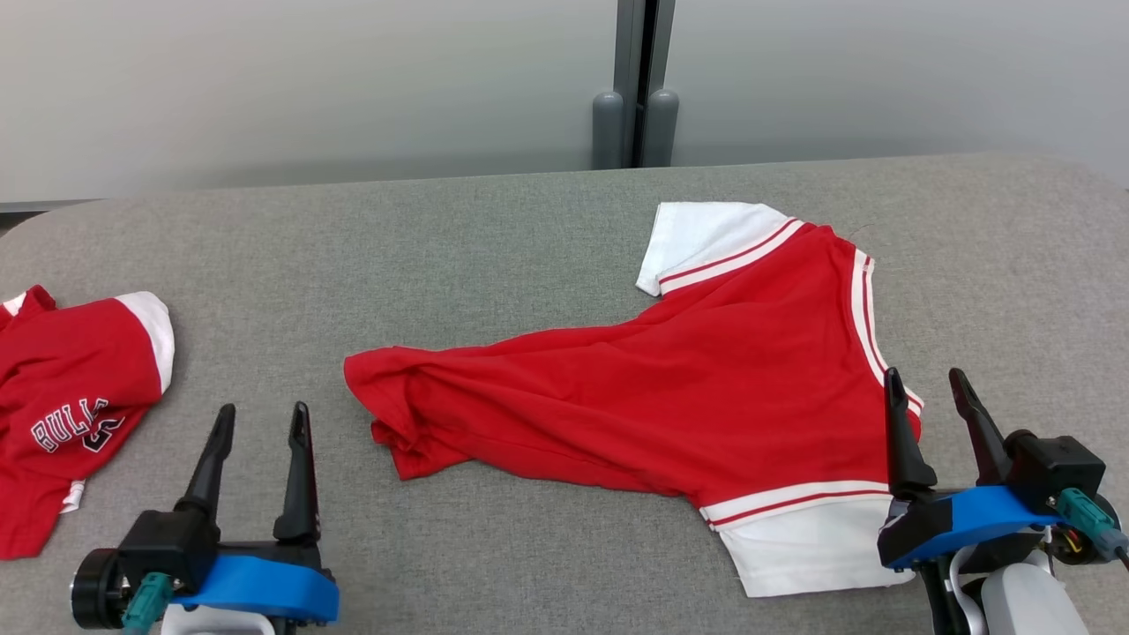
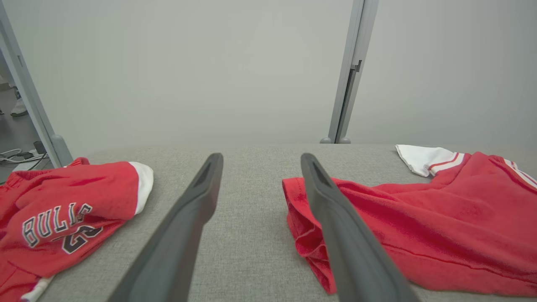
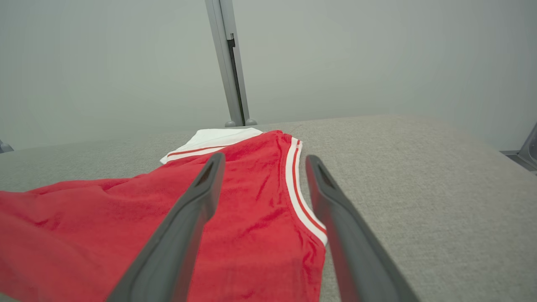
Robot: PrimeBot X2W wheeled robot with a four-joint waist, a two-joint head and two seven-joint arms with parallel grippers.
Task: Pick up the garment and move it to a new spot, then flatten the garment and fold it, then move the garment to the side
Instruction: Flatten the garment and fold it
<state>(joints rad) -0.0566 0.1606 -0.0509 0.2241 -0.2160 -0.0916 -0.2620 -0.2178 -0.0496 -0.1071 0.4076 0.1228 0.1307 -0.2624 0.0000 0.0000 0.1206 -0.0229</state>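
The garment, red with white sleeves, is lying partly spread on the table. Its bunched end is lying just right of the left gripper, and its striped edge is running below the right gripper. Both grippers are standing released, fingers parted, grasping nothing, while a second shirt is lying crumpled left of the left gripper.

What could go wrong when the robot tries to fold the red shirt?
1. The red shirt is bunched up at its left end, so the fingers of the left gripper might pinch several layers and never get it flat.
2. The Bulls garment lies close by on the table; moving the shirt aside could pile one on the other.
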